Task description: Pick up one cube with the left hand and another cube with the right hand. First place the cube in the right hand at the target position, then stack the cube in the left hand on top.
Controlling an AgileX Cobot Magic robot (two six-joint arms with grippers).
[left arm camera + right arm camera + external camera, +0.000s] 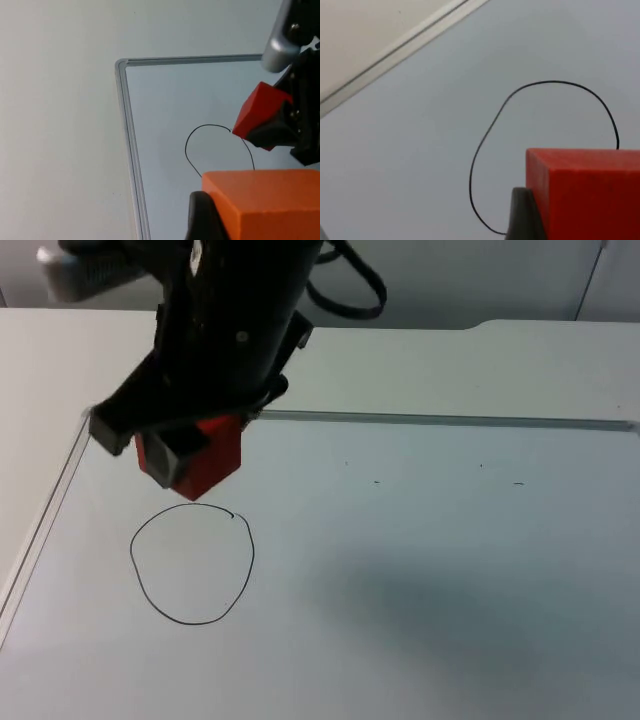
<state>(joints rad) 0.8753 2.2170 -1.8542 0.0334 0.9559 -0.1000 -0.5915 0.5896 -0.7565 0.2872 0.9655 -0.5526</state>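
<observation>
The right pincer [190,455] hangs over the left part of the counter [60,360], its black arm reaching down from the far side of the scene. It is pinching a bright red cube [215,455], with 1 dark finger pressed flat against the cube's side in the right wrist view. In the top view the cube is tilted, 1 corner pointing toward the near side.

A thin black hand-drawn circle [192,562] is marked on a pale grey-blue board [420,540]. The board lies flat on the white counter and has a narrow metal rim [400,418]. In the top view the red cube sits just far of the circle, its lowest corner close to the circle's far edge. In the left wrist view the cube covers a short stretch of the drawn line. The inside of the circle is bare board.

The left pincer [260,230] is pinching an orange cube [270,195], with 1 black finger against the cube's side. From the left wrist view the orange cube is held near the circle, with the board's rounded rim corner farther off. The red cube and the right pincer are also in that view, apart from the orange cube.

A grey partition wall [480,280] closes the far end of the counter.
</observation>
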